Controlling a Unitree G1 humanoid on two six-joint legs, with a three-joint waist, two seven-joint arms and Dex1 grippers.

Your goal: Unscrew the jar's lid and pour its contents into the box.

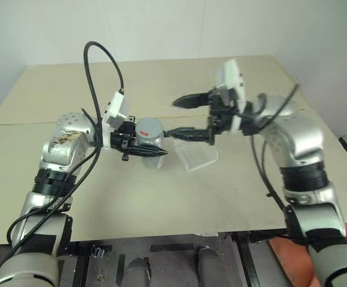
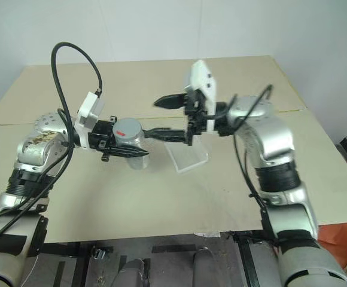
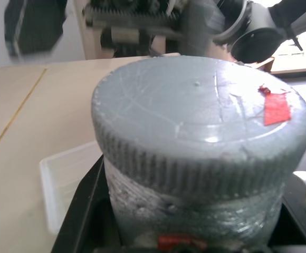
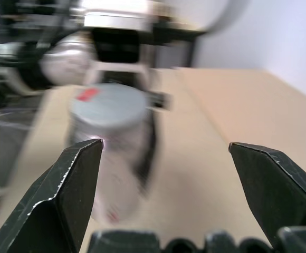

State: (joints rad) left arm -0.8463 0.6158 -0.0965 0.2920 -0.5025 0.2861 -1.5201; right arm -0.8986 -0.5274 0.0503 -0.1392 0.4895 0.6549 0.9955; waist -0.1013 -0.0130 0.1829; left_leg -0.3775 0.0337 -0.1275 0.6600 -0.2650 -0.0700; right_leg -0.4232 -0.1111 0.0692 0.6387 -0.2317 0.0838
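Observation:
My left gripper [image 1: 154, 145] is shut on the jar [image 1: 151, 143], holding it upright well above the table. Its body is silvery-clear, with a bit of red label [image 3: 177, 242] showing between the fingers. The grey ribbed lid [image 3: 200, 121] sits on the jar's top and carries a small red mark. Just to the jar's right, my right gripper [image 1: 182, 118] is open, its jaws wide apart and off the lid, one finger [image 1: 188, 100] above and one [image 1: 185, 134] at lid height. The clear box [image 1: 198, 156] lies on the table under the right gripper, right of the jar.
The tan table [image 1: 161, 197] runs wide around both arms, with a seam line along its far part. A black cable [image 1: 99, 72] loops up from the left wrist.

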